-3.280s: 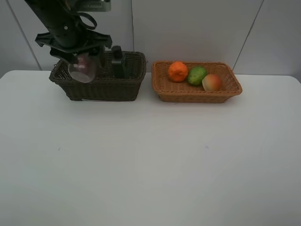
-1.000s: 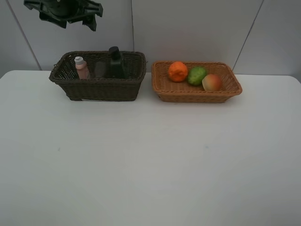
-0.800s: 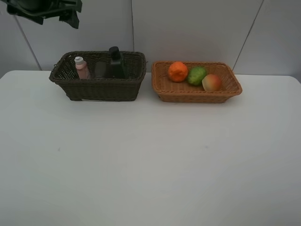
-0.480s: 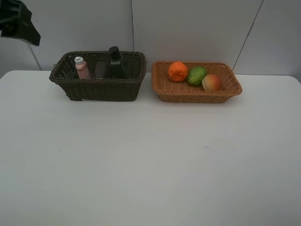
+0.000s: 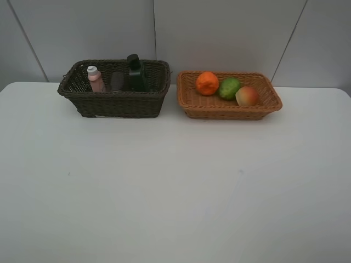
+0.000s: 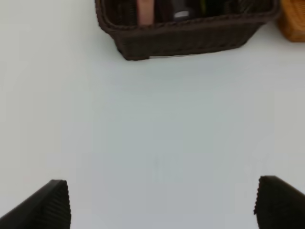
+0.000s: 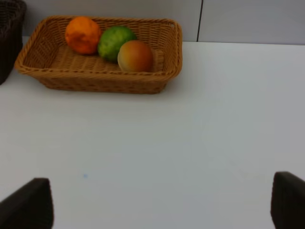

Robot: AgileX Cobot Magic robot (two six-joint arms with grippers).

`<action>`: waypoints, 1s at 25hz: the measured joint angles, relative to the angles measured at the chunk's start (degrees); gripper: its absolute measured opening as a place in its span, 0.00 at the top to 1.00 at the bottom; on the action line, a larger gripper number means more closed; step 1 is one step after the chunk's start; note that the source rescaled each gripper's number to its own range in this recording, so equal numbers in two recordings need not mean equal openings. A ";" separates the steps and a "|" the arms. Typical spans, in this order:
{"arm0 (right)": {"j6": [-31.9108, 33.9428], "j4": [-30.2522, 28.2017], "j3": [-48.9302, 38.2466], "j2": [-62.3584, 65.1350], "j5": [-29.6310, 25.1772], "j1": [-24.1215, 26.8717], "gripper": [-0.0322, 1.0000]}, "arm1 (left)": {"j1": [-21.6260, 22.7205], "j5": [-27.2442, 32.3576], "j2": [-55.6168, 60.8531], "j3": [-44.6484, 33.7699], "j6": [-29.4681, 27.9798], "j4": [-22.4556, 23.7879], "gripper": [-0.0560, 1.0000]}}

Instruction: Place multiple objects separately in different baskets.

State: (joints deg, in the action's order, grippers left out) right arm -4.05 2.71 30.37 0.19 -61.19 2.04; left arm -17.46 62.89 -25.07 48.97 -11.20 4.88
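Baskets stand side by side at the table's [image 5: 175, 186] far edge, well beyond both grippers. Left gripper [image 6: 162, 205] and right gripper [image 7: 162, 202] hang over bare table, jaws spread wide, empty. Dark basket [image 5: 118, 101] holds pink bottle [image 5: 96, 79], cup [image 5: 117, 81] and pump bottle [image 5: 135, 73]. Tan basket [image 5: 230, 108] holds orange [image 5: 207, 83], green fruit [image 5: 230, 87] and red fruit [image 5: 247, 96], touching in a row.

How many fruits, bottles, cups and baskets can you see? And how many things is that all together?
Fruits: 3, the orange, the green fruit, the red-orange fruit
Bottles: 2, the pink bottle, the dark pump bottle
Cups: 1, the mauve cup
Baskets: 2, the dark brown basket, the tan basket
Total: 8
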 joint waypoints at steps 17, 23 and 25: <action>0.00 0.00 0.00 0.00 0.00 0.00 0.00 | 0.00 3.74 25.54 -13.96 9.45 -3.46 0.00; 0.00 0.00 0.00 0.00 0.00 0.00 0.00 | 0.00 -1.27 25.54 -19.93 9.74 -3.47 0.00; 0.00 0.00 0.00 0.00 0.00 0.00 0.00 | 0.00 -1.75 25.54 -20.03 9.69 -3.47 0.00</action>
State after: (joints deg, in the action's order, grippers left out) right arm -4.05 2.71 30.37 0.19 -61.19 2.04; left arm -17.46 61.14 0.47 28.94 -1.51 1.41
